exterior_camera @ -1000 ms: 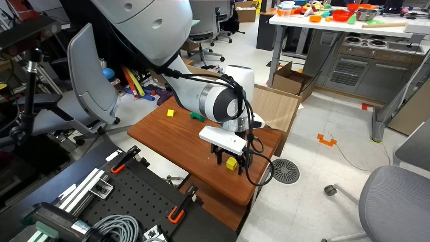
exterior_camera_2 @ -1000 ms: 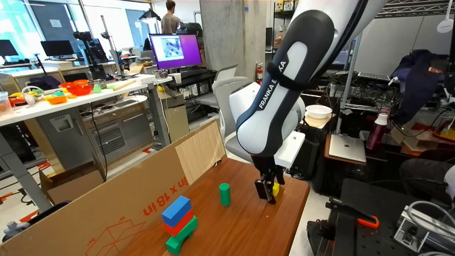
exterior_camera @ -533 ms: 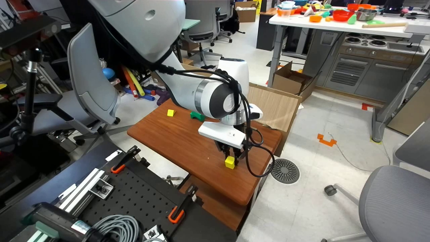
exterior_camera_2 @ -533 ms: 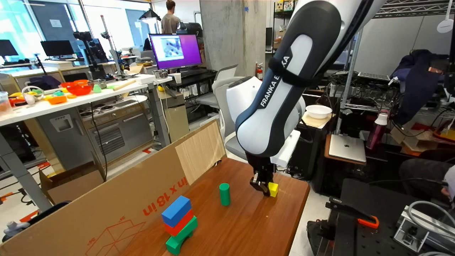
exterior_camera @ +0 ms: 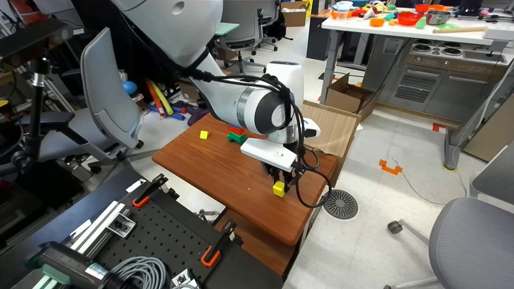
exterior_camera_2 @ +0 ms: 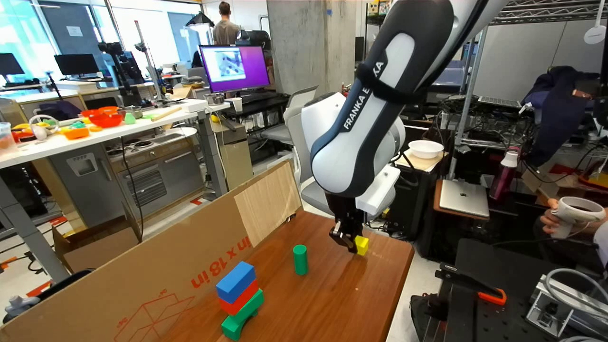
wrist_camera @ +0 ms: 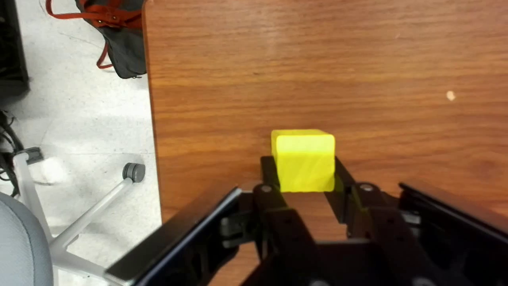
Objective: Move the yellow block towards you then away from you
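Arm: "FRANKA E…KA", middle letters hidden by strap | cardboard: "in x 18 in", red, upside down | laptop: Apple logo

Pale floor, round drain and grey chair past a short edge of the tabletop, cardboard panel along a long edge, concrete pillar, bright windows

Gap between claw and green cylinder

Two yellow blocks, two green, one red, one blue
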`<move>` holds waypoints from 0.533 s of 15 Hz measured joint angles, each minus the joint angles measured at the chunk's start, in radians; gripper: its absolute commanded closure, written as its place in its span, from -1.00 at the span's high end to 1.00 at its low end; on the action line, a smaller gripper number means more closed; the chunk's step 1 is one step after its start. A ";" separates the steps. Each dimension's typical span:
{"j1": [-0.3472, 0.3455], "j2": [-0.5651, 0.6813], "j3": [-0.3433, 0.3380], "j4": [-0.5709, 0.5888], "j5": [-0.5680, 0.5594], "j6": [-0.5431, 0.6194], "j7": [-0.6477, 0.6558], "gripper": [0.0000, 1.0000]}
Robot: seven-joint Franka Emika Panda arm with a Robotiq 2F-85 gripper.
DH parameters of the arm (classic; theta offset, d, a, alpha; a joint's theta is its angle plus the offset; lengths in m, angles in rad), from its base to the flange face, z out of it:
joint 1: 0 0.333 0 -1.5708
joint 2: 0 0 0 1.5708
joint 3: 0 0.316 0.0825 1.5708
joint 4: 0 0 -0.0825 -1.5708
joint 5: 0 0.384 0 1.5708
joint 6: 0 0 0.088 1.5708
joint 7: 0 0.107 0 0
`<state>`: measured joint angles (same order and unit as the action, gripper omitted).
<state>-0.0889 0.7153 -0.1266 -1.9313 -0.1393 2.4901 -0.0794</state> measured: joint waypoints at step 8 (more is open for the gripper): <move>-0.015 -0.014 0.008 0.201 0.075 -0.225 0.023 -0.83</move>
<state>-0.1041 0.7009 -0.1190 -1.7305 -0.0638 2.2651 -0.0569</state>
